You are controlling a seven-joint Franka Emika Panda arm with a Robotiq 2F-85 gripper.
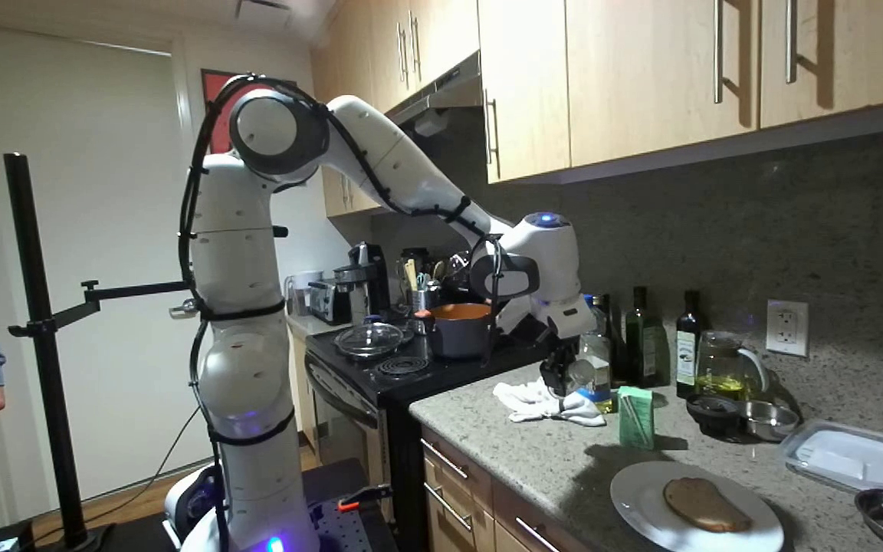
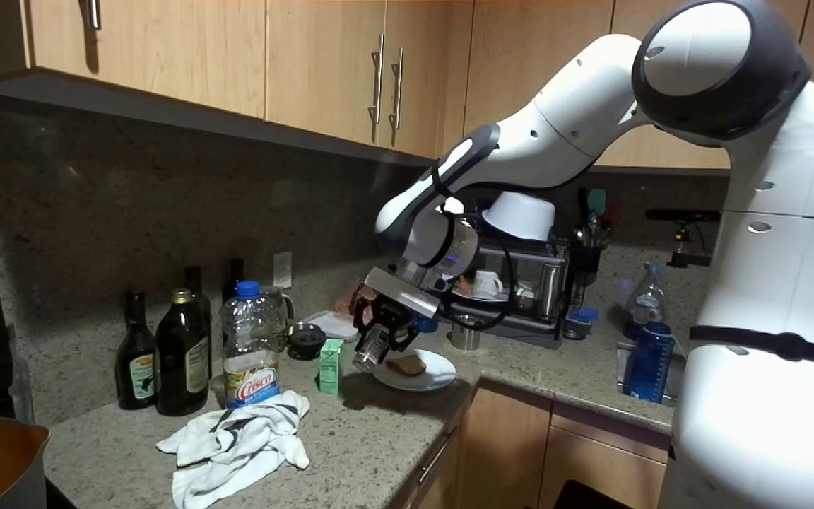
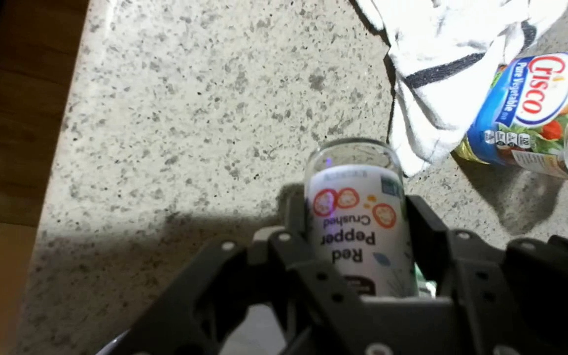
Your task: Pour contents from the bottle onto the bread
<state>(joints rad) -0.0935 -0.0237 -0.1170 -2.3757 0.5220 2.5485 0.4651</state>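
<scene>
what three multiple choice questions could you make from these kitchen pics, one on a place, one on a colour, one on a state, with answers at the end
1. Where does the bread lie?
A. in the orange-lined pot
B. on the cloth
C. on the white plate

2. What colour is the cap of the Crisco bottle?
A. blue
B. red
C. yellow

3. How does the pincer stand?
A. empty, its jaws wide apart
B. clamped on the red pepper bottle
C. gripping the cloth

Right letters:
1 C, since both exterior views show the slice on the plate.
2 A, since the cap shows plain blue in an exterior view.
3 B, since in the wrist view the jaws flank the bottle closely on both sides.
</scene>
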